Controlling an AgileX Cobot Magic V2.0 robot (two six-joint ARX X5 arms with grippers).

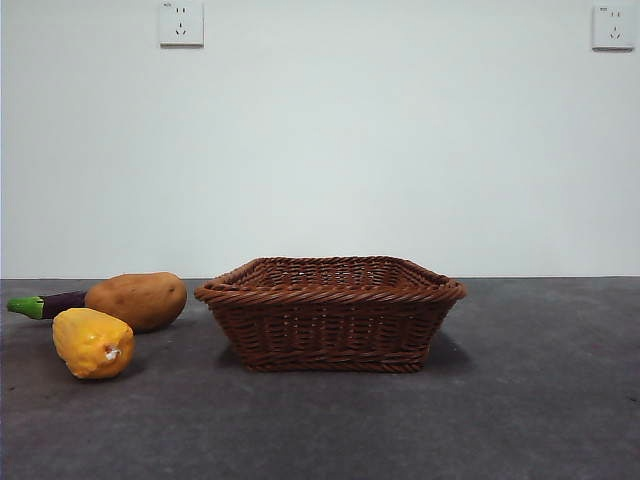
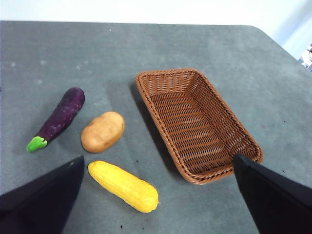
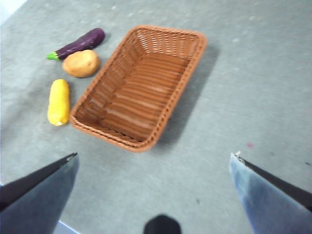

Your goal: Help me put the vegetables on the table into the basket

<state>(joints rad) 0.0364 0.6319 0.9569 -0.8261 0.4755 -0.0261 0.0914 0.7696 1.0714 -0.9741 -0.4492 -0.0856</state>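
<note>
The wicker basket (image 1: 330, 312) (image 2: 195, 122) (image 3: 139, 80) stands empty on the dark grey table (image 1: 520, 400). Three vegetables lie on the table beside one of its long sides: a brown potato (image 1: 138, 299) (image 2: 103, 131) (image 3: 81, 63), a purple eggplant (image 1: 45, 304) (image 2: 59, 117) (image 3: 78, 44) with a green stem, and a yellow corn cob (image 1: 93, 343) (image 2: 123, 185) (image 3: 59, 102). My left gripper (image 2: 158, 158) hovers open high over the table, short of the corn and the basket. High over the table, my right gripper (image 3: 155, 155) is open too, off the basket's short end. Neither holds anything.
A white wall with two sockets (image 1: 181, 23) (image 1: 612, 27) backs the table. In the left wrist view the table's corner edge (image 2: 273, 36) lies beyond the basket. Bare table surface (image 3: 253, 87) stretches on the basket's far side from the vegetables.
</note>
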